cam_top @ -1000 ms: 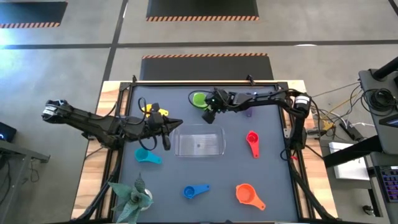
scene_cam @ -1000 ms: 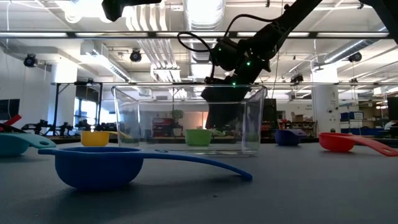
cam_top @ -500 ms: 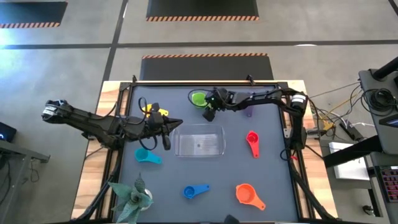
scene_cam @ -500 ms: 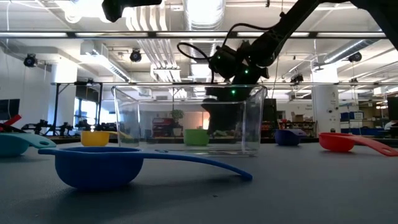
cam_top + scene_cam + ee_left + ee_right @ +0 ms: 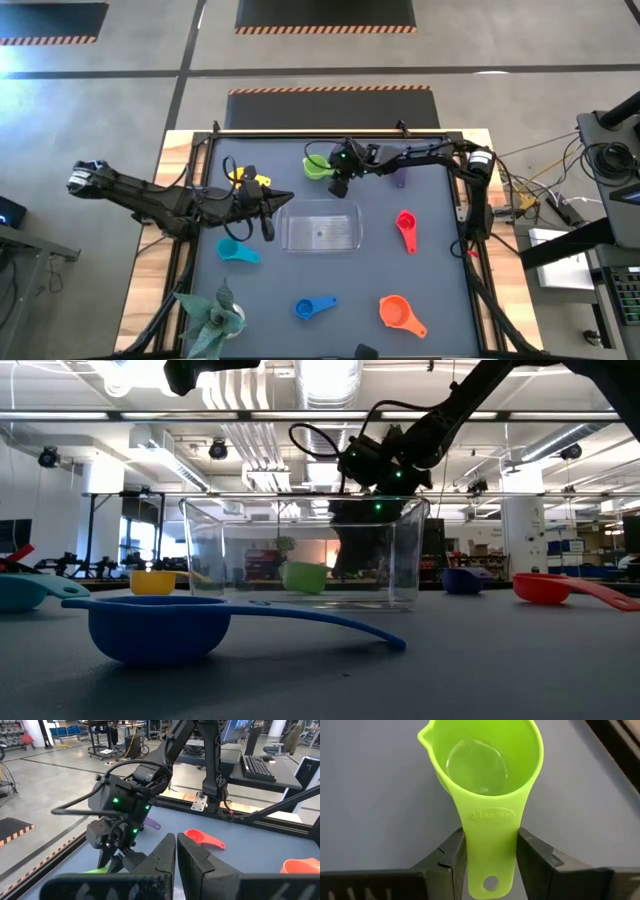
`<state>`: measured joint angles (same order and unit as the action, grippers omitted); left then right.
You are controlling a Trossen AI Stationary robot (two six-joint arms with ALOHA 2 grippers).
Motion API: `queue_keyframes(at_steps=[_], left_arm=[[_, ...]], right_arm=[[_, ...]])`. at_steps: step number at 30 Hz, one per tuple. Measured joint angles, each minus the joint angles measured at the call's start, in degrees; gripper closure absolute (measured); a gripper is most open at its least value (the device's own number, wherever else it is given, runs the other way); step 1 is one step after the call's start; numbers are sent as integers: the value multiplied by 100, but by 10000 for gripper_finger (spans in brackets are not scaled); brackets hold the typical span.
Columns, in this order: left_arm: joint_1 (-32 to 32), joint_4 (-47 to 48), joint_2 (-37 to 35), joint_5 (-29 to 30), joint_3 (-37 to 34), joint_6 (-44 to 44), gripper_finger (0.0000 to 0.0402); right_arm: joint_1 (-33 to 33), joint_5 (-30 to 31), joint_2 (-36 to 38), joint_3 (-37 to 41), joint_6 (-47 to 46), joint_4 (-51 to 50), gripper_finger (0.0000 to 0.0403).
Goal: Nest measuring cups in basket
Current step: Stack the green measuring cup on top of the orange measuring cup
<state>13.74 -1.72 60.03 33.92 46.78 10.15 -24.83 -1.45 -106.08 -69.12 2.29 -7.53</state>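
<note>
The green measuring cup (image 5: 316, 168) is at the table's far middle, with my right gripper (image 5: 332, 173) shut on its handle; seen through the basket, it looks tilted (image 5: 303, 577). The clear basket (image 5: 321, 228) stands at the table's middle. Yellow (image 5: 243, 177), teal (image 5: 236, 250), blue (image 5: 313, 307), orange (image 5: 400, 314), red (image 5: 405, 228) and purple (image 5: 397, 180) cups rest on the grey mat. My left gripper (image 5: 287, 198) hangs shut, holding nothing, above the basket's left far corner. My right gripper pinches the green cup's flat handle by its two long edges (image 5: 490, 837), about midway along, one finger (image 5: 451, 855) on each side. The fingers slant down from the table's right and run along the handle toward the bowl. Whether the bowl (image 5: 479, 765) is off the mat I cannot tell.
A green artificial plant (image 5: 212, 318) stands at the near left corner. The left arm lies over the yellow cup's side. Bare mat shows between the basket and the near cups, and a rail (image 5: 330, 131) runs along the far edge.
The green cup has shifted a little toward the table's left and near side and now sits tilted, with my right gripper at its handle. My left arm has kept still.
</note>
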Motion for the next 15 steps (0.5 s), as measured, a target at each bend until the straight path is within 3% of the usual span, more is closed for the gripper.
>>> queue_keyframes(at_steps=[8,15], left_arm=[[0,0,0,-1,0,-4,402],[1,3,0,-1,0,-13,402]], right_arm=[[-109,-154,95,0,73,-35,276],[-106,-3,830,0,228,-500,276]])
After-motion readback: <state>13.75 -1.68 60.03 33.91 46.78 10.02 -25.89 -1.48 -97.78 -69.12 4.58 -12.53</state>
